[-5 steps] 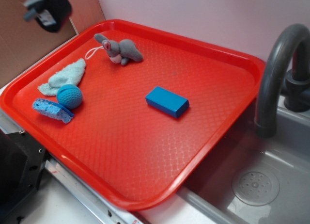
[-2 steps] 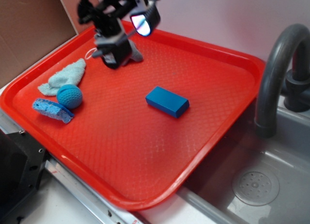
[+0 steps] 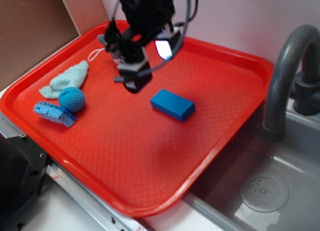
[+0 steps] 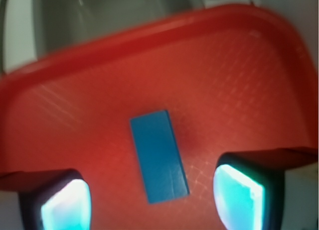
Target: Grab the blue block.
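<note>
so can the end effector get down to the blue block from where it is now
Probably yes. The end effector is open with the blue block lying free between its fingers, nothing on the red tray near it; the sponge and ball sit far off.

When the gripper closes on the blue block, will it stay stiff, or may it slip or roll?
The blue block has sharp edges and flat faces, so it is probably rigid and unlikely to roll. Its faces look smooth, so it might slip between the fingers. It lies flat on the red tray, so tipping seems unlikely.
</note>
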Controlling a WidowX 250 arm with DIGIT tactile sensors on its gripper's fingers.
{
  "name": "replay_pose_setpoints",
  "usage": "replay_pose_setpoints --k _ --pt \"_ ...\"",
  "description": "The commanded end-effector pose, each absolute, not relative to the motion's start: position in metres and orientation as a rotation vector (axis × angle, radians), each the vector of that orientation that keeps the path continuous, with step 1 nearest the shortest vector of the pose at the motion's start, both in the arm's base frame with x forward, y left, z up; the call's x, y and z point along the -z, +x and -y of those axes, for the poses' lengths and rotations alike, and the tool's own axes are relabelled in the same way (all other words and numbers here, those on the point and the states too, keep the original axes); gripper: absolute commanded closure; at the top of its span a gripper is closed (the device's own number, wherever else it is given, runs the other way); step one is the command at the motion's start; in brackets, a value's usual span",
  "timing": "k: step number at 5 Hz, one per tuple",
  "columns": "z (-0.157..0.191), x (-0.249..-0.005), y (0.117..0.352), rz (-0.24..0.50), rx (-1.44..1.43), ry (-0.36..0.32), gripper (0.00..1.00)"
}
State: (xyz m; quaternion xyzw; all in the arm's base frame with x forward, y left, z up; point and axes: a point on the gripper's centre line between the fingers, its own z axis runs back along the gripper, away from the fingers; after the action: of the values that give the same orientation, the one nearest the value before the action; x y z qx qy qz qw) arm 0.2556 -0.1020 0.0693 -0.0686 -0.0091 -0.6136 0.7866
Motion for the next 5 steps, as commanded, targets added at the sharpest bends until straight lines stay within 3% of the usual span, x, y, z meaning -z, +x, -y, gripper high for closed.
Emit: replay_pose_setpoints --k 1,2,3,4,5 --pt "0.107 -0.051 0.258 -0.013 1.401 -0.071 0.00" --pt "0.107 -0.040 0.254 -0.057 1.412 -0.051 0.00" --pt "0.095 -0.036 0.252 -0.035 1.444 -0.023 0.00" --pt "0.095 -0.032 0.252 -0.064 1.471 0.023 0.08" --pt "0.093 -0.030 0.251 -0.047 1.483 0.009 1.00"
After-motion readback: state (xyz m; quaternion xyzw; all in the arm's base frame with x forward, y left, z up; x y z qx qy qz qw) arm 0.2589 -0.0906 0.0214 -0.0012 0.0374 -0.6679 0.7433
